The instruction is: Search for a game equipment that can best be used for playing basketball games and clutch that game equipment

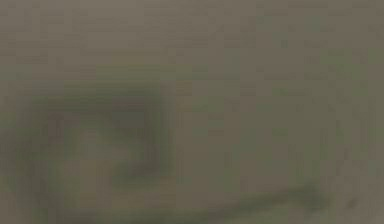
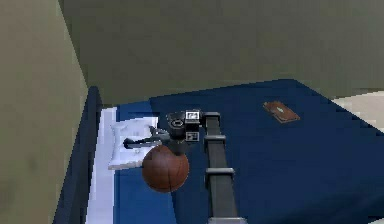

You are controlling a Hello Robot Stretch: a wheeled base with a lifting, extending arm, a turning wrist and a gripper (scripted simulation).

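Note:
A brown-orange basketball [image 2: 165, 168] shows in the arm side view, in front of the near left part of a bed with a dark blue cover [image 2: 290, 160]. The dark arm bar [image 2: 219, 170] rises from the bottom edge to two white marked squares [image 2: 191, 118]. Left of them the gripper [image 2: 150, 138] reaches over the bed's left part, just above the ball. I cannot tell whether the gripper touches the ball or holds anything.
A white pillow or sheet [image 2: 122, 135] lies at the bed's left end, by a dark blue bed frame [image 2: 82, 160]. A small brown flat object [image 2: 281, 111] rests on the cover at the far right. Olive walls [image 2: 200, 45] close in behind and at the left.

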